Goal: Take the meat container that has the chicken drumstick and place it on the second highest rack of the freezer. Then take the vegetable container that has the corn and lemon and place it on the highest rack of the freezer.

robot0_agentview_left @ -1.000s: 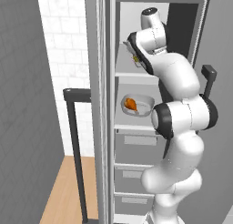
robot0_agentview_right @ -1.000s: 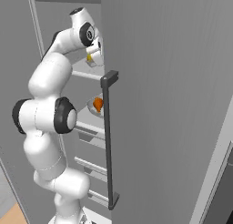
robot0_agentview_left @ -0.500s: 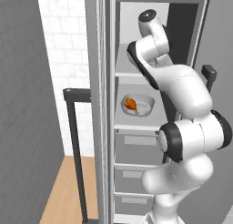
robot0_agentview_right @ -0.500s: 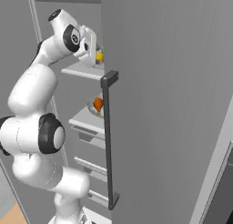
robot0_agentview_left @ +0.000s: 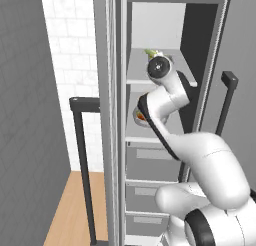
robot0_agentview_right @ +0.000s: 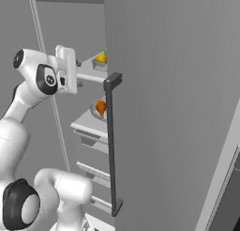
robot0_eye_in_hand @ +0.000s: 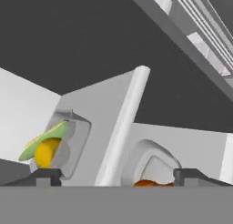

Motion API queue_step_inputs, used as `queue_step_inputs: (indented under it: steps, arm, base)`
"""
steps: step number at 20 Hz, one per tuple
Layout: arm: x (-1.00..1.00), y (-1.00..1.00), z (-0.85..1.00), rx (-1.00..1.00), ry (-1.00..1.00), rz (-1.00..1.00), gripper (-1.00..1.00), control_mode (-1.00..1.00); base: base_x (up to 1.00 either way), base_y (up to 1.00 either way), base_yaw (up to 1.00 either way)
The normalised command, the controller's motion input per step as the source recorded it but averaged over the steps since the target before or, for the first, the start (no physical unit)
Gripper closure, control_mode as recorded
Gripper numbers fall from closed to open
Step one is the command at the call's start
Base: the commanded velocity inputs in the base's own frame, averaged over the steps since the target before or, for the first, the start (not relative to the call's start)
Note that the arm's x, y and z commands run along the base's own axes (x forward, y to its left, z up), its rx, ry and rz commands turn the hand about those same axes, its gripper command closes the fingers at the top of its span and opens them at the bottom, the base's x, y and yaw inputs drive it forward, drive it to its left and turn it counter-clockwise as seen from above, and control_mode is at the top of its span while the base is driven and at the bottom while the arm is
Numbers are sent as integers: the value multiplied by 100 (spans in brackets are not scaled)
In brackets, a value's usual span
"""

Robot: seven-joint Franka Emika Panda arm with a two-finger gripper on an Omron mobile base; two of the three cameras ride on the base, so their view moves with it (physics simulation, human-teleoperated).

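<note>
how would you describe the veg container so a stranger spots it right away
Look inside the open grey freezer and find the upper of its two pale shelves. The vegetable container sits on that shelf, a shallow grey tray with yellow produce and green leaves. The tray on the shelf below holds something orange-brown instead.

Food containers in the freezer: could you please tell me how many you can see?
2: the vegetable container on the highest rack, the meat container on the shelf below.

From the left, the arm hides most of the chicken drumstick (robot0_agentview_left: 141, 117) (an orange sliver shows).
</note>
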Motion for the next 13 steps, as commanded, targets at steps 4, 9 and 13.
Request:
queue_step_inputs:
  steps: [4, 9, 13]
  arm:
    - [-100, 34, -99, 0, -8, 0, -100, -100]
    - [-100, 8, -100, 0, -3, 0, -100, -100]
    - [-100, -2, -100, 1, -6, -2, -100, -100]
  base:
    - [0, 0, 0]
    - [0, 0, 0]
    - [0, 0, 0]
